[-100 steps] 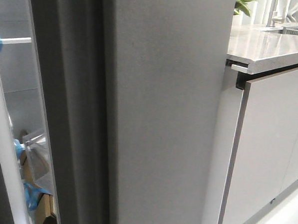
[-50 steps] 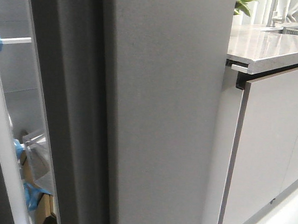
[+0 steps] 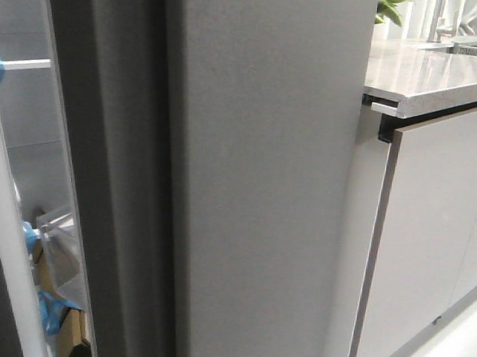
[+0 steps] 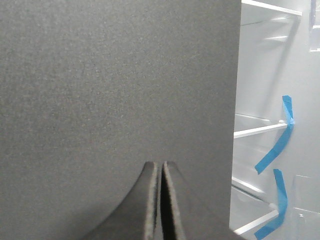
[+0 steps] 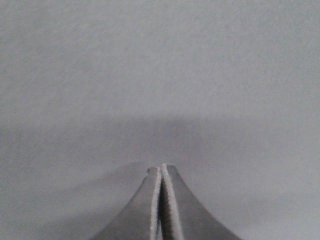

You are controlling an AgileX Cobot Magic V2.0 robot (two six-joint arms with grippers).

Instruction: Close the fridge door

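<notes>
step: pushing door (image 3: 254, 187) shut, still ajar, shelves (image 4: 260, 131) visible past its edge | left fingers (image 4: 161, 172) clenched, empty, at door face | right fingers (image 5: 162, 175) clenched, empty | next: steady push inward

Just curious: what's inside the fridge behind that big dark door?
Past the fridge door, white shelves with blue tape strips and clear bags low down show. The door hides everything else.

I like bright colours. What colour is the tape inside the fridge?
Blue tape, seen best in the left wrist view.
</notes>
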